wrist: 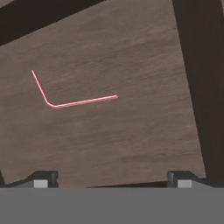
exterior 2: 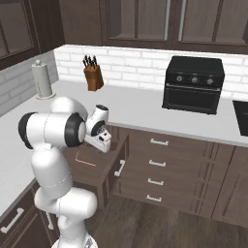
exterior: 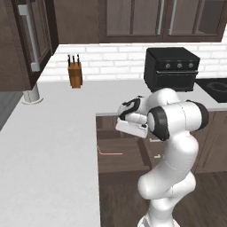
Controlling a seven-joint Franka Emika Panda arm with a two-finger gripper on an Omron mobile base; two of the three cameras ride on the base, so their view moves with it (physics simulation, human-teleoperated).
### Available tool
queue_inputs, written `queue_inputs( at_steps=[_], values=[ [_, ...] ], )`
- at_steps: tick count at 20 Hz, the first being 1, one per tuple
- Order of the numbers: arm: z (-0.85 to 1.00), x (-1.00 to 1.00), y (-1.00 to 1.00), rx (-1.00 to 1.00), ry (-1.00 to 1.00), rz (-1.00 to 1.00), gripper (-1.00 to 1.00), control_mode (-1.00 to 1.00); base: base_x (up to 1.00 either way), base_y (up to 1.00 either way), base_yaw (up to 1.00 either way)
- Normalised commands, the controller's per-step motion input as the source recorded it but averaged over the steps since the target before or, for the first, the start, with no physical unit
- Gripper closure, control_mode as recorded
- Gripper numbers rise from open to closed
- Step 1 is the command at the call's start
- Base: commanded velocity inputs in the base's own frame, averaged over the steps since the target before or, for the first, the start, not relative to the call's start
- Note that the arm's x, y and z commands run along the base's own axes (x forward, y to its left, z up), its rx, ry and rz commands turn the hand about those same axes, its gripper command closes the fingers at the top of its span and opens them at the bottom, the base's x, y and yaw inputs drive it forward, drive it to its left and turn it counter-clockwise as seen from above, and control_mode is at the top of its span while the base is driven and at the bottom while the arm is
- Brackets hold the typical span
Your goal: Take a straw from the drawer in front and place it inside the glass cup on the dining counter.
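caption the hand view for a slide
Open gripper poised above a bent pink straw lying on the drawer floor.

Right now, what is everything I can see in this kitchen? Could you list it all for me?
straw: one, pinkish-red, bent into an L, lying flat inside the open drawer.
drawer: one, dark brown wood, pulled out below the worktop.
worktop: one, white, running around the corner.
knife block: one, brown with dark handles, on the worktop by the wall.
oven: one, black, on the worktop at the back.
paper towel roll: one, pale grey, in the worktop's corner.
closed drawers: four, dark brown, silver handles, right of the open one.
gripper: one, dark tips, open, above the drawer.
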Motion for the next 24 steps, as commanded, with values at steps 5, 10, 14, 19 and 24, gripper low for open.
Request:
queue_inputs(
  at_steps=[5, 10, 14, 19, 24],
  values=[
    [-0.54, 0.00, 0.03, -0.17, 0.00, 0.00, -1.00, -1.00, 0.00, 0.00, 0.00],
    [-0.56, 0.00, 0.03, -0.18, -0.02, 0.01, -1.00, -1.00, 0.00, 0.00, 0.00],
    [-0.45, 0.07, 0.00, -0.15, 0.00, 0.01, -1.00, -1.00, 0.00, 0.00, 0.00],
    [-0.37, 0.12, 0.00, -0.11, 0.00, 0.02, -1.00, -1.00, 0.00, 0.00, 0.00],
    [-0.31, 0.12, -0.01, -0.09, 0.00, 0.04, -1.00, -1.00, 0.00, 0.00, 0.00]
  ],
)
